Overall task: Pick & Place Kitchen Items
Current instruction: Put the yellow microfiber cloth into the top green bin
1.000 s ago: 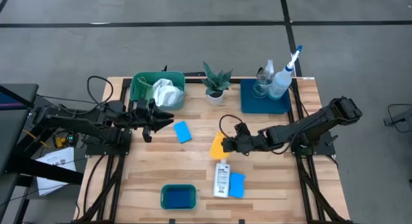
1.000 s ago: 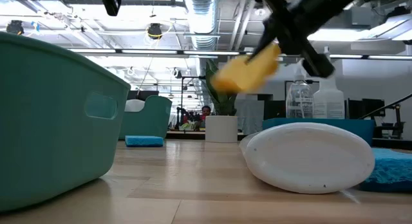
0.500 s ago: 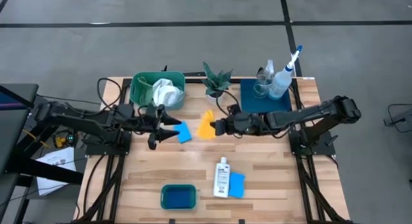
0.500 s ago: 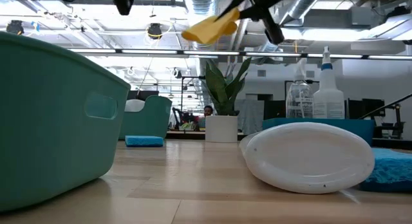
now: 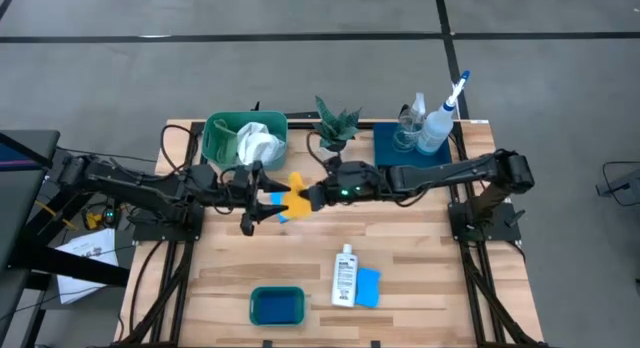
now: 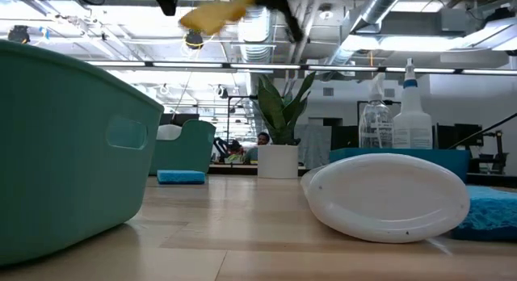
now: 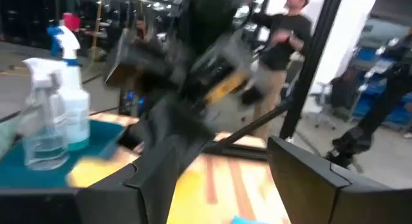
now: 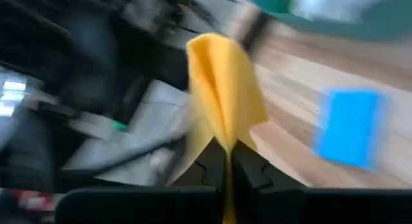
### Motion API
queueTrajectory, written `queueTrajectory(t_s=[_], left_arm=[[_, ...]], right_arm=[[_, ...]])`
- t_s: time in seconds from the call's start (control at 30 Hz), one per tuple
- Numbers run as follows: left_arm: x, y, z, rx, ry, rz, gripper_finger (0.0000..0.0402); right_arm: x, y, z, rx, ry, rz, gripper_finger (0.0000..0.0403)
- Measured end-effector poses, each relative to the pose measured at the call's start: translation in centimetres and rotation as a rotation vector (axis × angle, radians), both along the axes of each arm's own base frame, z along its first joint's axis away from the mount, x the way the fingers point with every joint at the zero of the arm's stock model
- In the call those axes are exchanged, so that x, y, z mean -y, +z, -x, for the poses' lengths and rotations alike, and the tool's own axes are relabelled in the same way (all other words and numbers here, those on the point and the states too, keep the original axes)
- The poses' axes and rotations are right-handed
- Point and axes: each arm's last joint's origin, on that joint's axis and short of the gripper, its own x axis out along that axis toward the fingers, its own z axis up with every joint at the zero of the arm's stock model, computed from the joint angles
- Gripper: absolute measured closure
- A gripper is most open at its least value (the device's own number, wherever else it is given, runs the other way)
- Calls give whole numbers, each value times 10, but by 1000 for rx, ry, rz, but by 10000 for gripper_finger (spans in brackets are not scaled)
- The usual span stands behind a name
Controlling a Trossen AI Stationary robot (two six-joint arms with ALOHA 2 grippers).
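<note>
Yellow cloth point(image 5: 299, 185) is on the move, guys. A second ago the right gripper point(image 5: 310, 196) had it low over the middle of the table, near the small white bottle point(image 5: 345, 276); now that arm has reached right across and the cloth hangs up in the air, pinched tight between its fingers, just beside the green tub point(image 5: 225, 140) with the white cloth point(image 5: 258, 144) in it. The left gripper point(image 5: 258, 201) swung in to meet it and has spread its fingers wide, nothing between them, almost touching the cloth. Looks to me like a hand-over or a drop into that tub is coming, so this item is maybe halfway to its spot.

A blue sponge point(image 5: 283, 207) lies right under where the two grippers meet, half hidden. The potted plant point(image 5: 333, 126) stands close behind the right arm, so that's the thing I'd worry about getting clipped. Both spray bottles point(image 5: 430, 123) sit on the dark blue tray point(image 5: 395, 160) at the back. The other sponge point(image 5: 368, 287) and a second green tub point(image 5: 276, 306) wait at the near edge.
</note>
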Motion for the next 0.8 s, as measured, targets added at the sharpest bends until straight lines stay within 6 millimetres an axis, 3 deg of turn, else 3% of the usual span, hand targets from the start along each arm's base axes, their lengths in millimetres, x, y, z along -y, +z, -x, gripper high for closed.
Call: queueTrajectory(t_s=[0.07, 0.13, 0.2, 0.37, 0.8], left_arm=[[0, 0, 1, 2, 3, -19, 170], [0, 0, 1, -1, 5, -21, 170], [0, -1, 1, -9, 5, -22, 170], [0, -3, 0, -28, 5, -27, 170], [-3, 5, 15, -11, 55, -63, 170]], right_arm=[[-1, 3, -14, 41, 13, 1, 403], [-1, -1, -15, -18, 28, 8, 403], [-1, 8, -27, 55, 45, 5, 403], [-1, 19, -34, 71, 93, 22, 403], [-9, 31, -32, 113, 149, 40, 403]])
